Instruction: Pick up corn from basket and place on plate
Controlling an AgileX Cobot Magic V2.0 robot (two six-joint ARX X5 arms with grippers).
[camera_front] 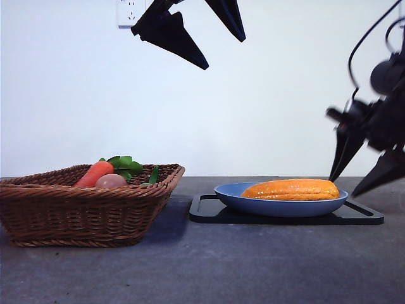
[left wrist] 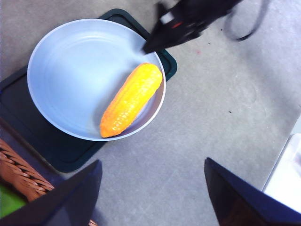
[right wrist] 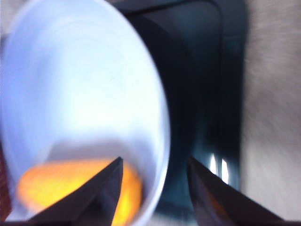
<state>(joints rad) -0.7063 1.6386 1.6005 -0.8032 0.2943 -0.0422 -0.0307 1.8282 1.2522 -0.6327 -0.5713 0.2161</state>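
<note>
The corn (camera_front: 291,189), a bumpy orange-yellow cob, lies flat on the light-blue plate (camera_front: 234,196), toward its right side. The left wrist view shows the corn (left wrist: 131,99) lying loose on the plate (left wrist: 70,61), with nothing holding it. My right gripper (camera_front: 343,187) is open just beyond the plate's right rim, its tips by the cob's end. Its own view is blurred, with the corn (right wrist: 70,183) low between and beside the jaws of the right gripper (right wrist: 155,160). High above the table, my left gripper (camera_front: 224,53) hangs open and empty. The wicker basket (camera_front: 82,215) stands at the left.
The plate rests on a flat black tray (camera_front: 361,215). In the basket lie a carrot (camera_front: 95,173), a pinkish egg-shaped thing (camera_front: 111,181) and green leaves (camera_front: 125,164). Bare grey tabletop separates basket and tray. A white wall rises behind.
</note>
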